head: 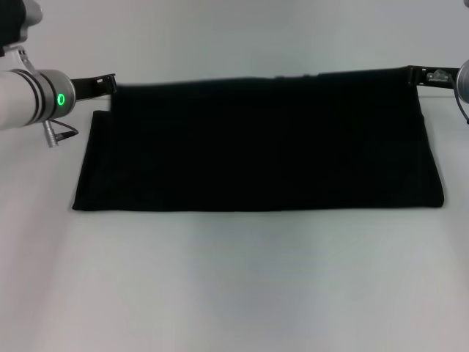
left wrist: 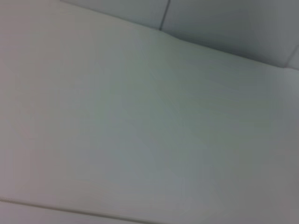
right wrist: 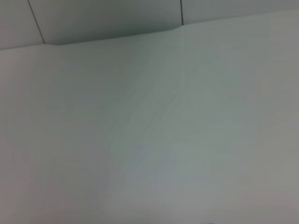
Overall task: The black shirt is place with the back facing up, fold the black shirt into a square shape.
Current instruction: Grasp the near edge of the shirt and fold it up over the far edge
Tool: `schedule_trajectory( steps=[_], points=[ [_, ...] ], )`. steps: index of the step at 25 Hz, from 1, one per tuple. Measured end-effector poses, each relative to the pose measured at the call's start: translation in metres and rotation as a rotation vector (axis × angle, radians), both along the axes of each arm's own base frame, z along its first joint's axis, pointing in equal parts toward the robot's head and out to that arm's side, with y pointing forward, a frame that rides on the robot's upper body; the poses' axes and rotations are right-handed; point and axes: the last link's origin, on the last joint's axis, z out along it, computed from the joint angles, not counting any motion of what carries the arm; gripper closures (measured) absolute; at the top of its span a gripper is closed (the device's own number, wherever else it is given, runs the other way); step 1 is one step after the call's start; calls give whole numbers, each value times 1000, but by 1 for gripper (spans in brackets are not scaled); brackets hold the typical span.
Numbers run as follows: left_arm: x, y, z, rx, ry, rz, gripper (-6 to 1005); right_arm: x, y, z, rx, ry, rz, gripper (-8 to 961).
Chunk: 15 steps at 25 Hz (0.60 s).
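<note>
Black cloth, head view: the black shirt (head: 260,143) lies across the middle of the white table (head: 234,286) as a wide band, long from side to side, with no sleeves or neckline to be seen
Near edge: straight, flat on the table, running almost the full width of the cloth
Far edge: looks raised and stretched taut between the two grippers; a lower layer shows as a small step at the left far corner
Left gripper (head: 108,84): at the shirt's far left corner, dark fingers pointing inward and meeting the cloth edge; it seems to pinch the corner, though the fingertips merge with the black cloth
Left arm: white wrist housing with a green light ring, entering from the left border
Right gripper (head: 419,75): at the far right corner, touching the cloth edge, apparently clamped on it in the same way
Left wrist view: only pale table surface and light wall panels with a dark seam; no shirt, no fingers
Right wrist view: pale surface and panelled wall again; shirt and fingers out of sight
</note>
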Motion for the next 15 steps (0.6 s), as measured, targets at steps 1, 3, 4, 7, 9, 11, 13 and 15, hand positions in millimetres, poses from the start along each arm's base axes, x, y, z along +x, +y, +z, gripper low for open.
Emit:
schedule_trajectory(
  steps=[1, 3, 4, 7, 9, 11, 13, 15],
  points=[
    [-1, 1, -3, 15, 9, 5, 965, 0, 1, -1, 6, -11, 3, 852],
    [-1, 2, -6, 32, 20, 7, 962, 0, 1, -3, 12, -26, 7, 848],
    [1, 2, -7, 37, 22, 4, 927, -3, 2, -3, 14, -27, 12, 846],
    [11, 4, -2, 22, -2, -22, 823, -8, 5, 3, 6, -12, 21, 732],
    [18, 3, 6, -3, -47, -38, 753, -14, 6, 15, -29, 25, 25, 656],
    [27, -3, 17, -62, -132, -44, 707, -19, 6, 28, -72, 79, 13, 596],
    [27, -10, 25, -127, -200, -20, 661, -23, 0, 40, -138, 161, -26, 551],
    [22, -21, 33, -210, -285, 18, 614, -24, -8, 46, -200, 227, -54, 507]
  ],
)
